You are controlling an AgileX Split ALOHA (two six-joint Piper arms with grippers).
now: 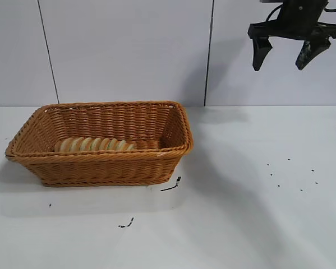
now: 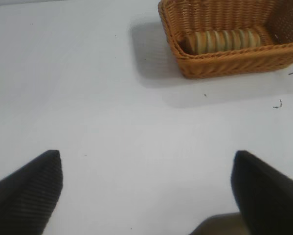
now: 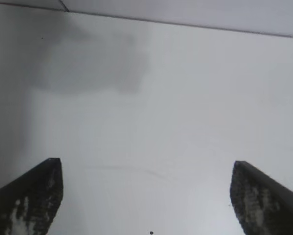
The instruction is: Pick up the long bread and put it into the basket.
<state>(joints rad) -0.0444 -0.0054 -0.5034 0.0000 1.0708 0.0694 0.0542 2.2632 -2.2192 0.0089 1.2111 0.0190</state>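
High above the table, well off to the basket's (image 1: 100, 143) far side, the right gripper (image 1: 284, 58) hangs with fingers spread and nothing between them; the bread (image 1: 95, 145) lies inside the basket along its near wall, so the placing looks done; what is left, I judge, is to keep clear and park without brushing the rim; the left gripper (image 2: 146, 193), also spread wide and empty, sits low over bare table with the basket well ahead of it.

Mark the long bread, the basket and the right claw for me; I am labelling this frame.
long bread (image 1: 95, 144): exterior view, middle of its ridged top, lying inside the basket.
basket (image 1: 100, 169): exterior view, near woven wall.
right claw (image 1: 285, 55): exterior view, midway between its open fingertips, high above the table.
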